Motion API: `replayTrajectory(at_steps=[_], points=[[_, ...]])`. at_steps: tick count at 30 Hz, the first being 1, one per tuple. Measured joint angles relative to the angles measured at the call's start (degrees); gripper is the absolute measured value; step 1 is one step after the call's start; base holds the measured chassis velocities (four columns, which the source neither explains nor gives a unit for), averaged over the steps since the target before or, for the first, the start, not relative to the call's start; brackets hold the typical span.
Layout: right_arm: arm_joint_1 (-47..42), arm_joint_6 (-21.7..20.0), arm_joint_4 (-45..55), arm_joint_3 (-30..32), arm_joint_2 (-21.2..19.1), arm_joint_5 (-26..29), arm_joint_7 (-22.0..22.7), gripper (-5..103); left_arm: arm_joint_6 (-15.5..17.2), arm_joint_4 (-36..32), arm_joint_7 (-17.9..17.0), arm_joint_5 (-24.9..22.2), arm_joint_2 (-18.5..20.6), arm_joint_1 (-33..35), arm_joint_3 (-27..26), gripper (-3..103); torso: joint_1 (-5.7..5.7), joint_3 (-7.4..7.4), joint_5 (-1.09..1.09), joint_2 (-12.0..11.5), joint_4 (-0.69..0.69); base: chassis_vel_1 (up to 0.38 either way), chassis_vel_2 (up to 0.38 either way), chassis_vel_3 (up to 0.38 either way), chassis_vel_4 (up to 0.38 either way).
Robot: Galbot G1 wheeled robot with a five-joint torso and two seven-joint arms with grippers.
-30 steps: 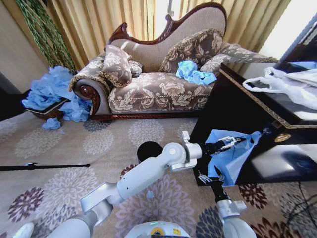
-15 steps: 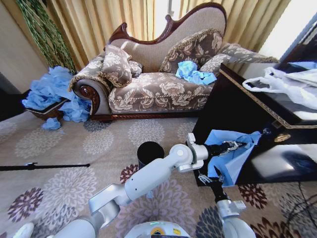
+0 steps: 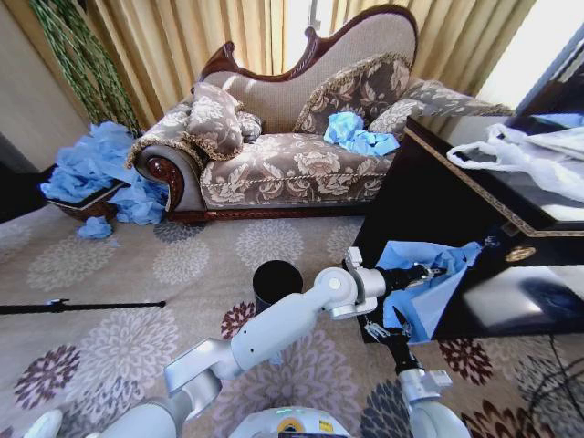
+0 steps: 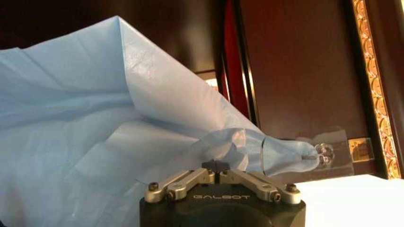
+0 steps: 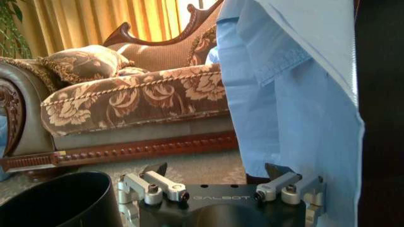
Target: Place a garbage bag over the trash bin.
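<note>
garbage bag (image 3: pixel 427 283) pinched in left tool (image 4: pixel 217 166), right tool (image 5: pixel 216 171) spread, trash bin (image 5: pixel 57 201) nr it

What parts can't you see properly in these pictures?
- Head view: the left gripper has its tip buried in the garbage bag.
- Right wrist view: the trash bin is cut off by the picture edge, so its inside stays unseen.
- Left wrist view: the bag's far side is hidden behind its own folds.

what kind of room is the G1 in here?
Most likely a furnished living room, possibly staged for data collection. An ornate floral sofa with cushions stands before gold curtains, on a flower-patterned carpet. The heap of blue bags beside the sofa suggests repeated trials.
</note>
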Motion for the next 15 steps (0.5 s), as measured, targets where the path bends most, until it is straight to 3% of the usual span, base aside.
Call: replayTrajectory(at_steps=[6,15], points=[[-0.11,0.12,-0.01,0.00,0.07,-0.09,-0.02,100,-0.33,-0.74,-1.74,0.43,0.39,0.22,-0.13,0,0.00,0.00,0.00,0.00,-0.01,0.000,0.000,0.000,0.000],[-0.11,0.28,-0.20,-0.13,0.60,-0.26,-0.15,100,-0.02,-3.15,-4.37,1.41,4.38,1.50,-0.24,0,0.00,0.00,-0.01,0.00,0.00,0.000,0.000,0.000,0.000]])
